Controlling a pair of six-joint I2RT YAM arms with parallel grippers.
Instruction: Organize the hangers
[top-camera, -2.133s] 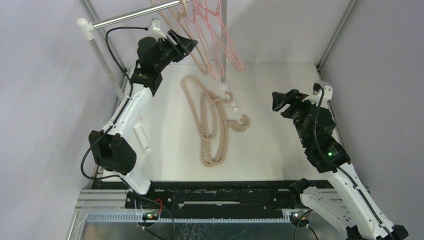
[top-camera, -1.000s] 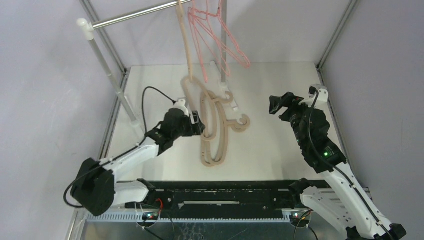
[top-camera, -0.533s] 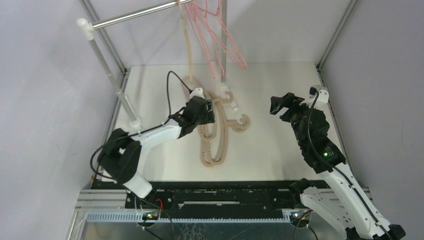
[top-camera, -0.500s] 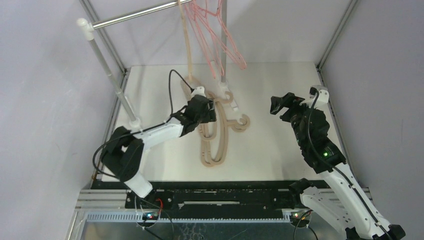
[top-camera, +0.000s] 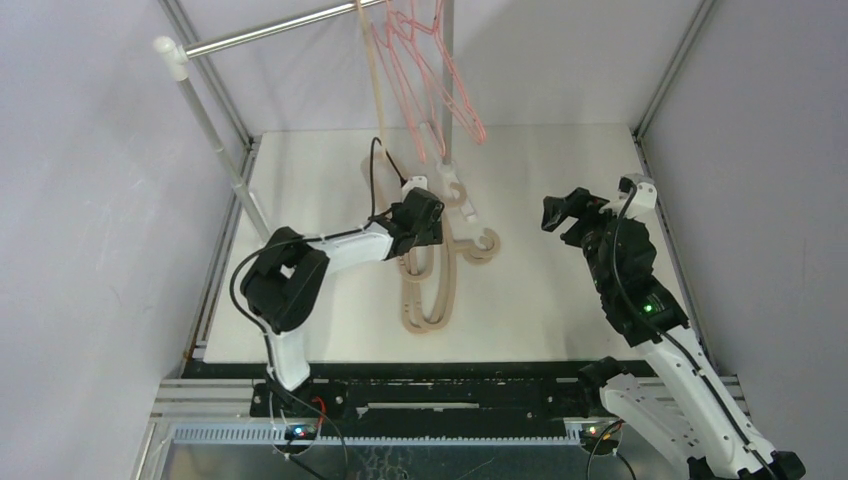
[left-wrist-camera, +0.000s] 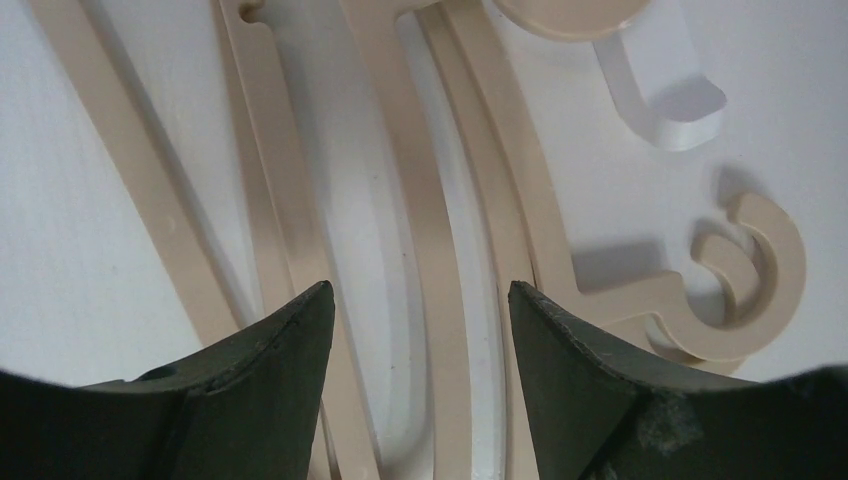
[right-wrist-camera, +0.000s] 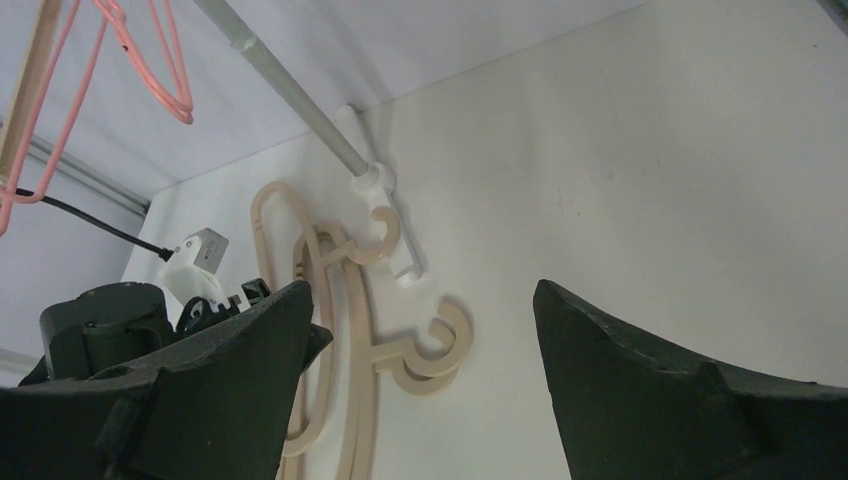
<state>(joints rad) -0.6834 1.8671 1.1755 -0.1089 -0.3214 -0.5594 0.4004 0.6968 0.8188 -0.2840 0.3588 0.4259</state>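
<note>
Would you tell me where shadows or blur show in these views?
Left wrist: beige hangers throw soft grey shadows on the white table, plainest by the hooks. Right wrist: the right gripper looms dark, underlit. Top external: even light, no glare.

place: likely a robotics lab test cell | evidence: plain grey wall panels (top-camera: 90, 200) on aluminium framing (top-camera: 674, 72), white tabletop (top-camera: 560, 300), exposed wiring (top-camera: 318, 408) and black mounting rail (top-camera: 440, 385) at near edge
</note>
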